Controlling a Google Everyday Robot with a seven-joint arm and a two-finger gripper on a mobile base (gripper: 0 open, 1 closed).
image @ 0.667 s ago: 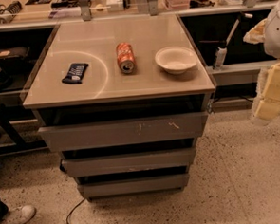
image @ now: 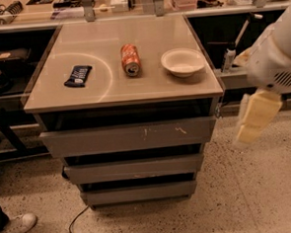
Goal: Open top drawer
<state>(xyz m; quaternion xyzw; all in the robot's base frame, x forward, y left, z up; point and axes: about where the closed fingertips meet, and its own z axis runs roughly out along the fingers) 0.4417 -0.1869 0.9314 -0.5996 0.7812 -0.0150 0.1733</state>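
The top drawer (image: 129, 137) is the widest grey front of three, with pale scratch marks right of centre. It sits just under the tabletop with a dark gap above it and stands slightly forward of the cabinet. My gripper (image: 256, 117), pale cream under a white arm, hangs in the air to the right of the cabinet, higher than the top drawer and apart from it. It holds nothing that I can see.
On the tabletop (image: 148, 83) lie a dark snack bag (image: 78, 75), a tipped orange can (image: 130, 59) and a white bowl (image: 182, 62). Two narrower drawers (image: 134, 168) sit below. A shoe (image: 16, 227) and a cable (image: 75, 226) are on the floor at left. Cluttered benches stand behind.
My gripper and arm have moved left and a little lower, closer to the cabinet's right side. The drawers and tabletop objects have not moved.
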